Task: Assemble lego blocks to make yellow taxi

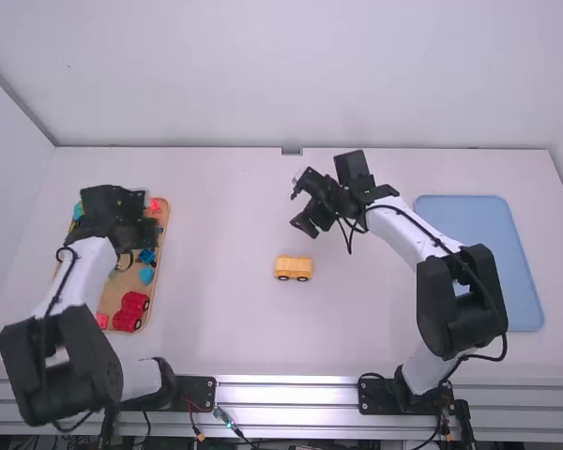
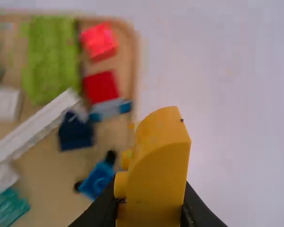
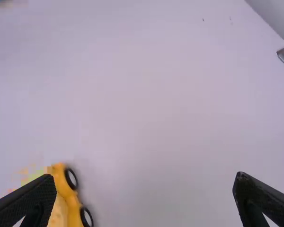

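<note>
Right now, your left gripper (image 1: 148, 231) is over the right-hand part of the shallow wooden tray (image 1: 161, 246), grasping a yellow plastic block with a curved top (image 2: 156, 170). You can see its round studs facing sideways in the left wrist view, with the black fingers closed on its lower end.

Your right gripper (image 1: 299, 204) is above the middle of the table, empty and released, its two fingers spread wide apart. Near it, on the camera's side, you have the yellow toy-car base with black wheels (image 1: 294, 266), resting upright on the white table (image 1: 225, 328). In the right wrist view, that base lies partly behind one of your right fingers; you cannot tell from this whether they touch.

Inside the tray, you have a bright green studded piece (image 2: 52, 56), a pinkish-red block (image 2: 100, 42), a darker red block (image 2: 101, 87), a long white bar (image 2: 35, 127), a dark blue block (image 2: 75, 133) and a teal piece (image 2: 8, 208). At the tray's end nearer you sits a red wheeled piece (image 1: 131, 311).

Over on your right, beyond the right arm's links, a flat light-blue tray (image 1: 493, 234) lies on the table.
</note>
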